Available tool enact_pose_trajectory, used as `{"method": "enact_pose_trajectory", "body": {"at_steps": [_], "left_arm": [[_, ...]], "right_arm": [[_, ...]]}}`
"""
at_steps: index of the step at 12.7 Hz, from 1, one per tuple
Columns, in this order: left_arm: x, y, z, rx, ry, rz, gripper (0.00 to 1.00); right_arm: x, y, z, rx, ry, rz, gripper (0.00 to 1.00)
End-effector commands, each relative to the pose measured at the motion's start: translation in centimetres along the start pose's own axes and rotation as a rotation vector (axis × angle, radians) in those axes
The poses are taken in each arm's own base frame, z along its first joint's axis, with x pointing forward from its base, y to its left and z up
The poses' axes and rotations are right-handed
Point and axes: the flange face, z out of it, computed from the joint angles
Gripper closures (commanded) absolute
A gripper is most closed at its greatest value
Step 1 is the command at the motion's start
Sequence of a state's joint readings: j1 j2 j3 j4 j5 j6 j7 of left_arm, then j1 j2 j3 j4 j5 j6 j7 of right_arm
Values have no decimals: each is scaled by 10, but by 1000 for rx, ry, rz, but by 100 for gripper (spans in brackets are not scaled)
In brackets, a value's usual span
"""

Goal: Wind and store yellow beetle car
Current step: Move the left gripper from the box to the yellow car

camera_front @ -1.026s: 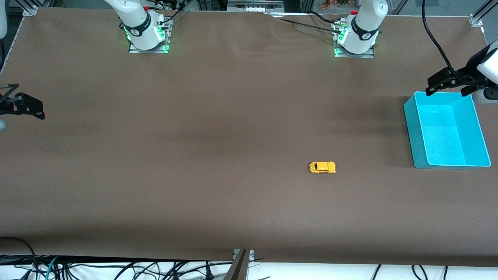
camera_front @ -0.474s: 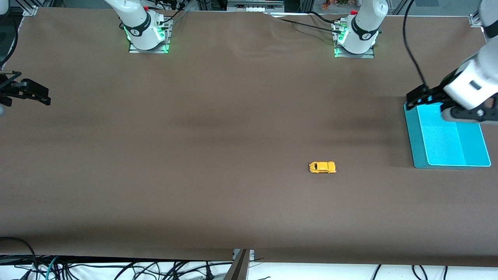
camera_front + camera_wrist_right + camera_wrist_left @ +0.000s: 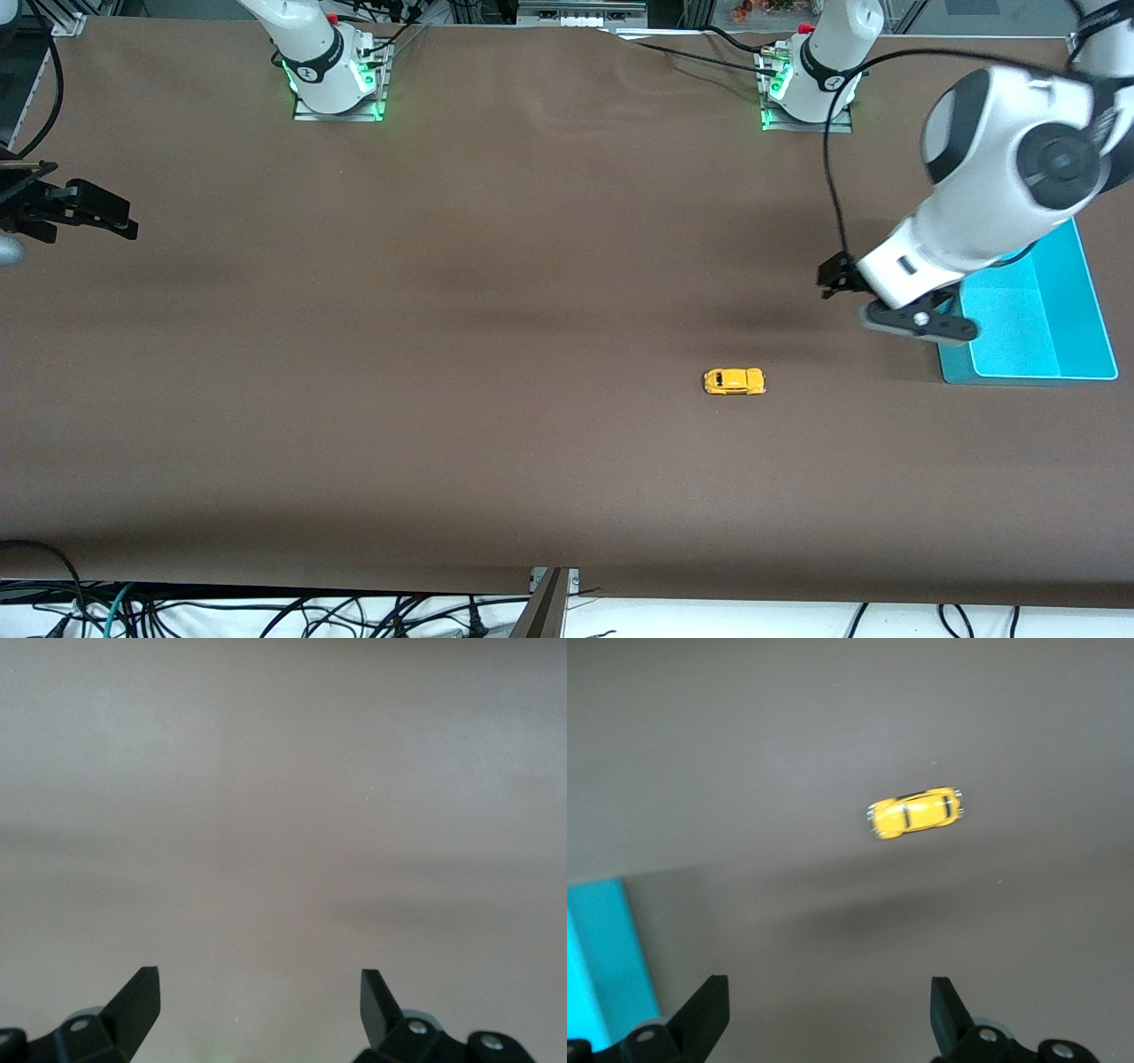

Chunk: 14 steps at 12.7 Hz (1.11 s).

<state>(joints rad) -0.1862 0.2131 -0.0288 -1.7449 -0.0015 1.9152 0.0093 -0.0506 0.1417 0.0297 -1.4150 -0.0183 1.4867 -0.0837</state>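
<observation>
The yellow beetle car (image 3: 733,381) sits alone on the brown table, toward the left arm's end. It also shows in the left wrist view (image 3: 914,812), some way ahead of the fingertips. My left gripper (image 3: 840,282) hangs in the air over the table between the car and the cyan bin (image 3: 1036,310). It is open and empty in the left wrist view (image 3: 828,997). My right gripper (image 3: 111,213) waits at the right arm's end of the table, open and empty over bare table in its wrist view (image 3: 259,992).
The cyan bin stands near the table's edge at the left arm's end, partly covered by the left arm. A corner of the bin shows in the left wrist view (image 3: 598,957). Both arm bases (image 3: 332,80) (image 3: 806,89) stand along the table's back edge.
The left arm has swung from over the bin's back end toward the car and now hangs beside the bin. The right gripper has crept slightly inward over the table.
</observation>
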Motion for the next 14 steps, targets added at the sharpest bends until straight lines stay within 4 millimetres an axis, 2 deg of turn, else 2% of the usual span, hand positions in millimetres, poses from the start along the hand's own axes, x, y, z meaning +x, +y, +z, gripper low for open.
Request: {"method": "enact_pose_trajectory", "body": {"at_steps": [1,3,5,7,13,14], "left_arm": [[13,14,37,-10,11,121,0],[15,28,75,-40,9,299,0],[19,30,106,-70,51,420,0],[24,32,134,-68,50,624,0],[37,46,208,-60,71,1104,0],[47,53,211,-48,93,1175,0]], "right_arm": [[-4,1,0,14,-6,15,0],[-2,-1,3,14,-10,11,0],[-1,1,4,14,-10,12,0],[-1,4,3,11,-4,8,0],[1,5,6,8,-8,11,0],[1,5,6,8,-8,13,0]]}}
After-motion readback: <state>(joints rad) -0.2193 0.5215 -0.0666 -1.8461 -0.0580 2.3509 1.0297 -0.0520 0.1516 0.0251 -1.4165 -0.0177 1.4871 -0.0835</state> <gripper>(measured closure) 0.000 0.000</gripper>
